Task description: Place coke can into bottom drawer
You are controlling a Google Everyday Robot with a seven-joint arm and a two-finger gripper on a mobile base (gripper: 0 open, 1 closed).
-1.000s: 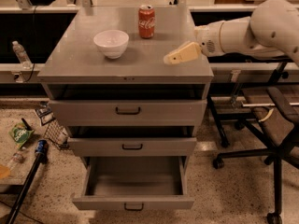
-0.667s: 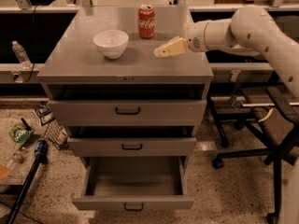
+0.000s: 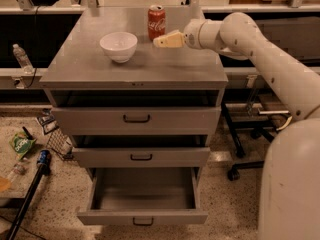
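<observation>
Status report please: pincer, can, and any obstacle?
Pincer above cabinet top, just right of coke can. Coke can upright, at the back. Bottom drawer open. White bowl left of can, not in the way.

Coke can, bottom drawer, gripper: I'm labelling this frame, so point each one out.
coke can (image 3: pixel 156 23), camera view, red side.
bottom drawer (image 3: pixel 110 217), camera view, front panel.
gripper (image 3: pixel 160 41), camera view, tip, just right of the can.

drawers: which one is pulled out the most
The bottom drawer, pulled far out, inside showing; the top drawer and middle drawer are barely open. The gripper hovers beside the coke can.
</observation>
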